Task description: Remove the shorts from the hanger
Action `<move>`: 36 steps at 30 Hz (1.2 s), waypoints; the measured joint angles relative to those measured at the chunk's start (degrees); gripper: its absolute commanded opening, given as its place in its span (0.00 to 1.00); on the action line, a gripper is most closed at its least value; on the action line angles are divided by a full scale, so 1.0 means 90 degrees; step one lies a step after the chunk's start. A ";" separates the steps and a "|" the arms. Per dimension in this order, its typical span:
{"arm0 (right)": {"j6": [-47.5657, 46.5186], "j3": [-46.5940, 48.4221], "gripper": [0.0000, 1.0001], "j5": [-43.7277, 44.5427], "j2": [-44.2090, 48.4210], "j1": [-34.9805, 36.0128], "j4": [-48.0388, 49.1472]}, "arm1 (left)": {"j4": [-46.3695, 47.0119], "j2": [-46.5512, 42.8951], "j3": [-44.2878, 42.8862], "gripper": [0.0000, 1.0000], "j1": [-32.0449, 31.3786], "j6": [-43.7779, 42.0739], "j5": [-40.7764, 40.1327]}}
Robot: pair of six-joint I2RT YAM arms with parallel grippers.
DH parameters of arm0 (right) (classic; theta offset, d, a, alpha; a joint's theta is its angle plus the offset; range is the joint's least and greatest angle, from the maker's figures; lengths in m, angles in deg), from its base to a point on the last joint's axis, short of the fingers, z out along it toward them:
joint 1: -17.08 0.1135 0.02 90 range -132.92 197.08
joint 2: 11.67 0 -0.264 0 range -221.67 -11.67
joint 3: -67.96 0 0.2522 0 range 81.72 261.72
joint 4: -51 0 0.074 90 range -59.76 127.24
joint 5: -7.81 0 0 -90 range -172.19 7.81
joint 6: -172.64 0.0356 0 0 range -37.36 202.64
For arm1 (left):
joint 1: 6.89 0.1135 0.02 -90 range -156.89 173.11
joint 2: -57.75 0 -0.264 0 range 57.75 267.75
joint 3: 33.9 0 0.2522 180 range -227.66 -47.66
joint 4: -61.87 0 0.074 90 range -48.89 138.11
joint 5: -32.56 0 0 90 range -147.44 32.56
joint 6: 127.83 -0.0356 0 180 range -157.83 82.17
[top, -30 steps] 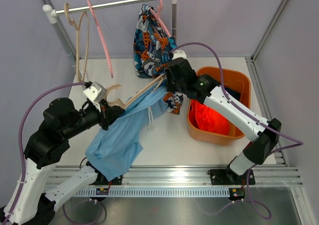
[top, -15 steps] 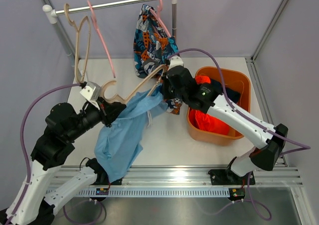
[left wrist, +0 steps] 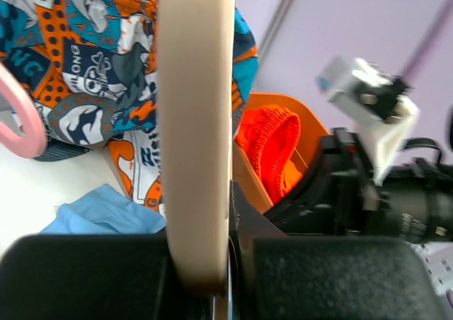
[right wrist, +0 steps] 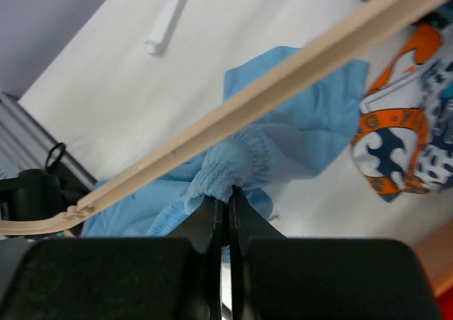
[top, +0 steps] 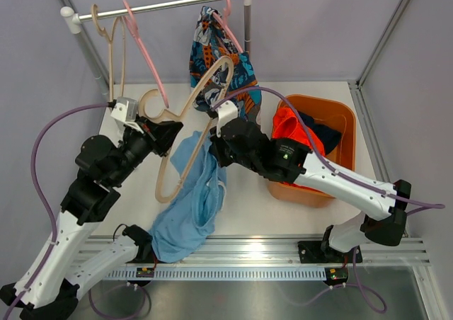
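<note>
My left gripper (top: 164,134) is shut on a beige wooden hanger (top: 190,115), which it holds up over the table; the hanger fills the left wrist view (left wrist: 195,122). My right gripper (top: 214,147) is shut on the waistband of the light blue shorts (top: 185,200), which hang below the hanger and trail to the table's front edge; the pinched waistband shows in the right wrist view (right wrist: 225,166). The multicolour print shorts (top: 216,58) hang on a pink hanger on the rail. The orange-red shorts (top: 291,133) and the dark navy shorts (top: 322,130) lie in the orange bin (top: 344,115).
A white rail (top: 159,6) on two posts crosses the back, with an empty beige hanger (top: 113,58) and an empty pink hanger (top: 145,51) on its left part. The bin stands at the right of the white table (top: 248,200).
My left gripper has lifted the beige hanger up and back. My right gripper has pulled the light blue shorts leftward and forward, off the hanger; the shorts now hang bunched lower.
</note>
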 measured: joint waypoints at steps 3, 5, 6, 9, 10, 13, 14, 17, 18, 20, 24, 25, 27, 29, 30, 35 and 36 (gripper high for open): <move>-0.0223 0.0216 0.00 0.0493 0.0075 0.0000 -0.0308 | -0.0175 0.0199 -0.0228 0.00 -0.0005 -0.0002 -0.0376; -0.0396 0.0561 0.00 0.0920 0.0078 -0.0002 -0.0605 | -0.0352 0.0330 -0.0418 0.00 -0.0005 -0.0036 -0.0656; -0.0527 0.0840 0.00 0.1173 0.0080 -0.0002 -0.0804 | -0.0437 0.0381 -0.0491 0.00 -0.0005 -0.0056 -0.0782; -0.1061 0.1746 0.00 0.1974 0.0197 0.0000 -0.0981 | -0.0690 0.0406 -0.0539 0.00 -0.0005 -0.0117 -0.1020; -0.1297 0.1994 0.00 0.2251 0.0323 0.0000 -0.0925 | -0.0748 0.0398 -0.0539 0.00 -0.0005 -0.0134 -0.1061; -0.2183 0.2324 0.00 0.3002 0.0991 0.0000 -0.0328 | -0.0933 0.0386 -0.0539 0.00 -0.0005 -0.0182 -0.1149; -0.2579 0.2346 0.00 0.3266 0.1343 0.0000 0.0051 | -0.1001 0.0386 -0.0539 0.00 -0.0005 -0.0199 -0.1161; -0.3417 0.2353 0.00 0.3725 0.2210 0.0000 0.1141 | -0.1105 0.0386 -0.0539 0.00 -0.0005 -0.0233 -0.1185; -0.3699 0.2317 0.00 0.3810 0.2458 -0.0002 0.1583 | -0.1141 0.0386 -0.0539 0.00 -0.0005 -0.0245 -0.1185; -0.4184 0.2200 0.00 0.3961 0.2975 -0.0002 0.2443 | -0.1190 0.0386 -0.0539 0.00 -0.0005 -0.0255 -0.1185; -0.5117 0.2120 0.01 0.4245 0.3364 -0.0002 0.3949 | -0.1253 0.0386 -0.0539 0.00 -0.0005 -0.0284 -0.1180; -0.5309 0.2086 0.02 0.4291 0.3349 -0.0005 0.4194 | -0.1268 0.0386 -0.0537 0.00 -0.0005 -0.0296 -0.1180; -0.5571 0.1957 0.03 0.4422 0.3257 -0.0007 0.4495 | -0.1280 0.0386 -0.0522 0.00 -0.0005 -0.0299 -0.1178; -0.5702 0.1768 0.04 0.4541 0.3019 -0.0019 0.4583 | -0.1290 0.0391 -0.0508 0.00 -0.0005 -0.0299 -0.1175; -0.5690 0.1702 0.04 0.4561 0.2890 -0.0044 0.4520 | -0.1290 0.0398 -0.0508 0.00 -0.0005 -0.0299 -0.1175; -0.4665 0.1596 0.03 0.4165 0.2086 -0.0848 0.3099 | -0.1299 0.0398 -0.0508 0.00 -0.0005 -0.0304 -0.1144; -0.4374 0.1591 0.03 0.4002 0.1938 -0.1129 0.2718 | -0.1302 0.0401 -0.0508 0.00 -0.0005 -0.0304 -0.1137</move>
